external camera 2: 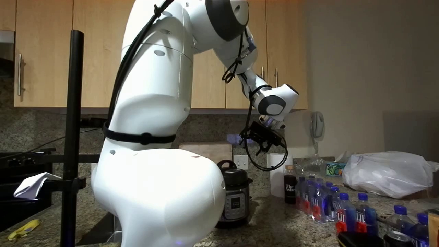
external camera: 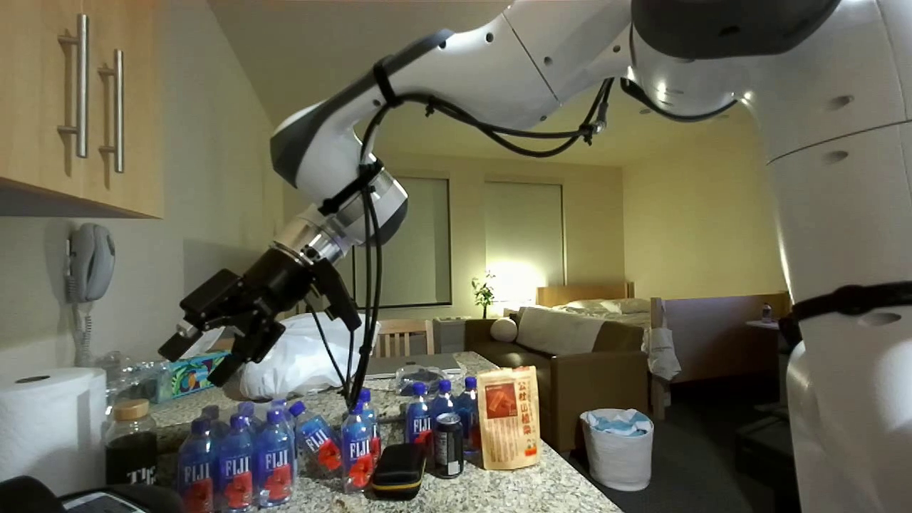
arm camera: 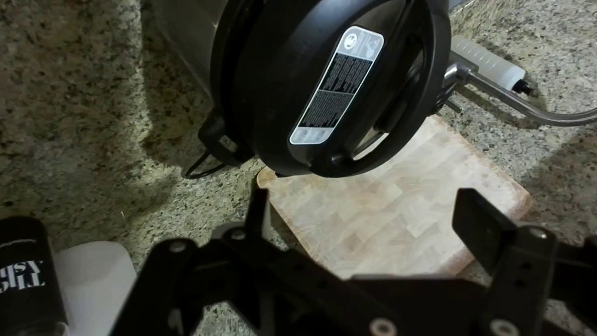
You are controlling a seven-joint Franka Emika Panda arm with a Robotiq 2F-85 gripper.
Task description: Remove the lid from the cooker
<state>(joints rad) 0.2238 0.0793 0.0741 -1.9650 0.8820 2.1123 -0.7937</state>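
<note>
Nearest, in the wrist view: end effector (arm camera: 364, 203), with fingers (arm camera: 480, 226) parted wide. Farther, lid (arm camera: 275, 88), black and domed, on the cooker (arm camera: 189, 35); wooden board (arm camera: 396, 219) partly hidden behind.

In an exterior view: white arm (external camera: 463, 78) in from the right, with end effector angled down at left; blue-capped bottles (external camera: 237, 463), one tilted, some just beside a dark can (external camera: 449, 449).

In an exterior view: arm near. Beyond, on the counter (external camera 2: 277, 230), cooker with lid on; end effector higher, to the right.

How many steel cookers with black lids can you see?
1: the round steel cooker, under its broad black lid, on the speckled counter, partly behind the white robot arm in an exterior view; others may hide there.
</note>
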